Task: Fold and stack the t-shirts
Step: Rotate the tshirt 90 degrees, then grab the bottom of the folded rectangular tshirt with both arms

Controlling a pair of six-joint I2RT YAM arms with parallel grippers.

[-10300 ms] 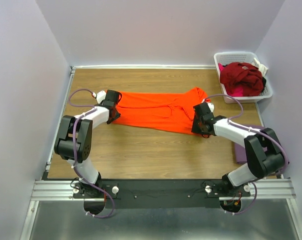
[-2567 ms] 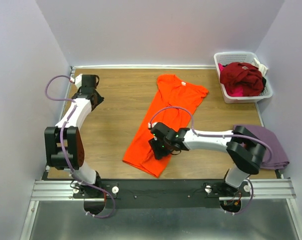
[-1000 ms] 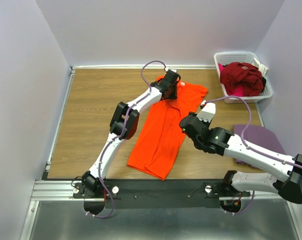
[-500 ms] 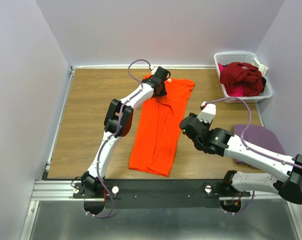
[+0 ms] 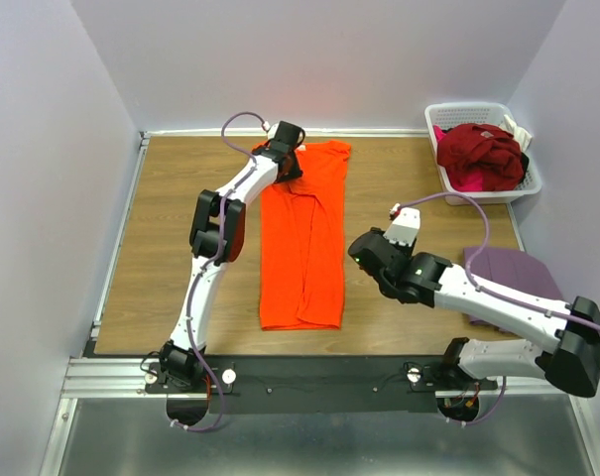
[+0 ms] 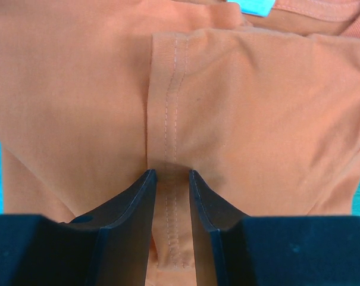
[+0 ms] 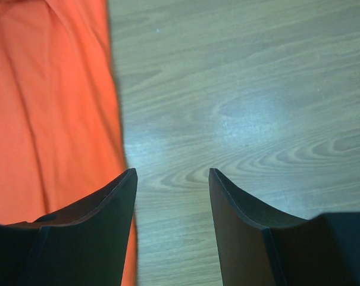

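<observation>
The orange t-shirt [image 5: 301, 248] lies folded lengthwise as a long strip running from the far middle of the table towards the near edge. My left gripper [image 5: 286, 159] is at its far end, part open on a stitched hem of the shirt [image 6: 168, 119]; the jaws rest on the fabric [image 6: 169, 179], and a white neck label [image 6: 254, 6] shows at the top edge. My right gripper [image 5: 364, 253] is open and empty over bare wood [image 7: 171, 173], just right of the shirt's edge [image 7: 55, 119]. A dark red t-shirt [image 5: 483, 151] and a pink one [image 5: 468, 181] fill the basket.
The white slatted basket [image 5: 458, 107] stands at the far right corner. A folded mauve-purple t-shirt [image 5: 518, 283] lies at the right edge, partly under my right arm. White walls close in the wooden table [image 5: 180, 228] on three sides.
My left gripper has dragged the shirt's far end to the left, so the strip has swung from a slant to nearly straight. My right gripper has stayed open, shifting slightly left.
</observation>
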